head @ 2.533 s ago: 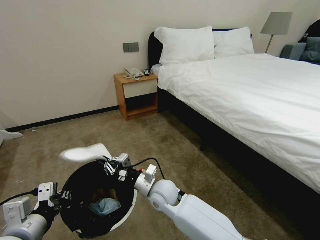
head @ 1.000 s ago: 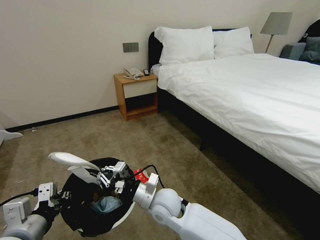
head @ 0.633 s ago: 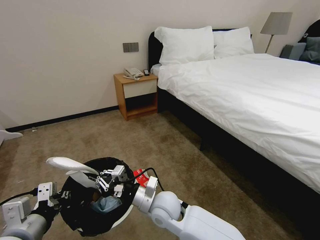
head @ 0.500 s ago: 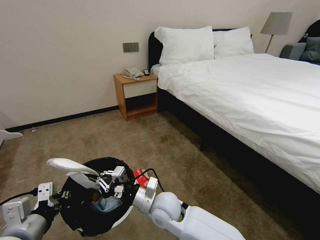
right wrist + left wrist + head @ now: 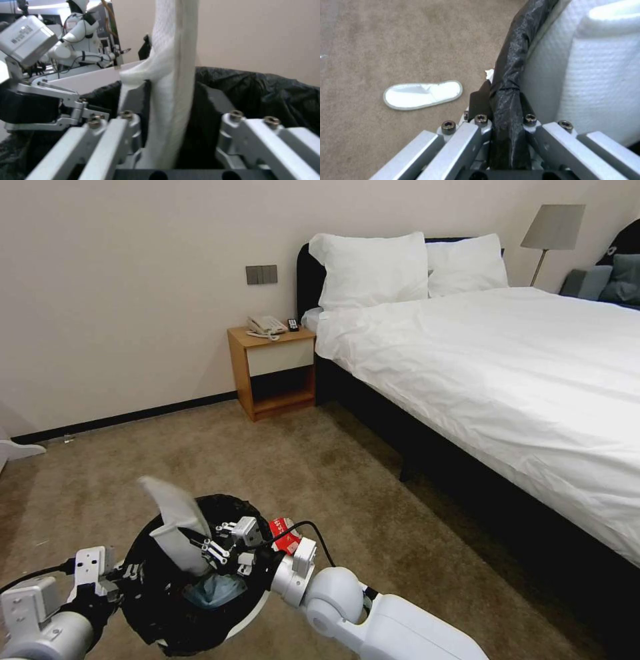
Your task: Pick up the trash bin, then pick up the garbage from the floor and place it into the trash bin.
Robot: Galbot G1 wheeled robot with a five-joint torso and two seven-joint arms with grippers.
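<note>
The trash bin (image 5: 150,607), white with a black bag over its rim, hangs low at my front left. My left gripper (image 5: 123,575) is shut on the bagged rim (image 5: 516,50), as the left wrist view (image 5: 501,100) shows. My right gripper (image 5: 212,548) reaches over the bin's mouth, opening around a white slipper (image 5: 175,523) that stands steeply with its lower end inside the bin. In the right wrist view (image 5: 171,110) the slipper (image 5: 170,50) rises between the fingers. A light-blue cloth (image 5: 212,591) lies in the bin. Another white slipper (image 5: 423,95) lies on the carpet. A red-white packet (image 5: 285,533) shows by the bin's right rim.
A big bed (image 5: 507,373) with white covers fills the right side, its dark frame reaching the carpet. A wooden nightstand (image 5: 273,373) with a phone stands against the far wall. Open brown carpet (image 5: 287,460) lies ahead. A white object (image 5: 19,450) pokes in at the left edge.
The slipper in my right gripper swung from lying flat and pointing left to standing steeply, and dropped lower into the bin. The left gripper and bin stayed put.
</note>
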